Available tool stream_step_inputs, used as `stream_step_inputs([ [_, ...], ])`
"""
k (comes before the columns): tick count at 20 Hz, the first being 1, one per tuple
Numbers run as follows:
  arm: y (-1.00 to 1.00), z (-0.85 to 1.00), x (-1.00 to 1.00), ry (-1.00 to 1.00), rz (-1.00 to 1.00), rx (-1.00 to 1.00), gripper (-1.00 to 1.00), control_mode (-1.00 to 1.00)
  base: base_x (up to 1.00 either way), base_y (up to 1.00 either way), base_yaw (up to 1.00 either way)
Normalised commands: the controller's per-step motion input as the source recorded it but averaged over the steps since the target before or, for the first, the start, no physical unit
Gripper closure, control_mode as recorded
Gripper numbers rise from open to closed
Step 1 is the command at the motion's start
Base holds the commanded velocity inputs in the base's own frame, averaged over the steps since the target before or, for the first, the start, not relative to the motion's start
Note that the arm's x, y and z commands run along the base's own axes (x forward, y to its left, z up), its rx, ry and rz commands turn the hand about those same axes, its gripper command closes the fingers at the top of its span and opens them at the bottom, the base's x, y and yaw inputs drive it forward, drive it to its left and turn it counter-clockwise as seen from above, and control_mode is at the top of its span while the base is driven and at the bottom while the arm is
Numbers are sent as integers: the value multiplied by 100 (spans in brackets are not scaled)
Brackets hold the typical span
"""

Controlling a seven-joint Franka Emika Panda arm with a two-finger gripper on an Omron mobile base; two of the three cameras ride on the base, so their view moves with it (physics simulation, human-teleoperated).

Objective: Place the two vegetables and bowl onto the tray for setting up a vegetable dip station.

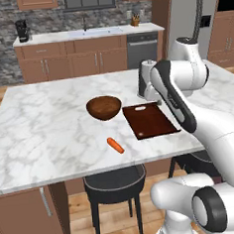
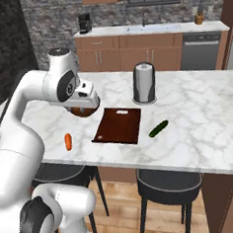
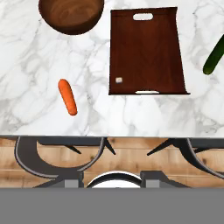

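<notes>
An orange carrot (image 1: pixel 115 145) (image 2: pixel 68 141) (image 3: pixel 68 96) lies on the marble island near its front edge. The round dark brown bowl (image 1: pixel 104 107) (image 3: pixel 71 15) stands behind it, empty. To the right of both lies the dark red-brown tray (image 1: pixel 149 120) (image 2: pixel 118 125) (image 3: pixel 146 52), bare, its handle slot at the far edge. A dark green cucumber (image 2: pixel 158 128) (image 3: pixel 214 57) rests on the marble just right of the tray. My gripper (image 2: pixel 86 102) hangs high above the island's front edge, in front of the bowl in the right base view. Its fingers stand open, and nothing shows in them.
A grey paper towel holder (image 2: pixel 144 82) stands behind the tray. Two dark stools (image 1: pixel 114 184) (image 2: pixel 168 183) sit under the island's front edge. My own arm (image 1: pixel 174 97) covers the cucumber in the left base view.
</notes>
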Motion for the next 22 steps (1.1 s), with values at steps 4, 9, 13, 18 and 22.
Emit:
stream_step_inputs([
  [4, 8, 0, 3, 0, 0, 0, -100, -100, 0, 0, 0],
  [9, 26, 0, 22, 0, 0, 0, -100, -100, 0, 0, 0],
  [13, 15, 0, 38, 0, 0, 0, -100, -100, 0, 0, 0],
  [18, 7, 0, 45, 0, 0, 0, -100, -100, 0, 0, 0],
  [22, 7, -3, 40, 0, 0, 0, -100, -100, 0, 0, 0],
])
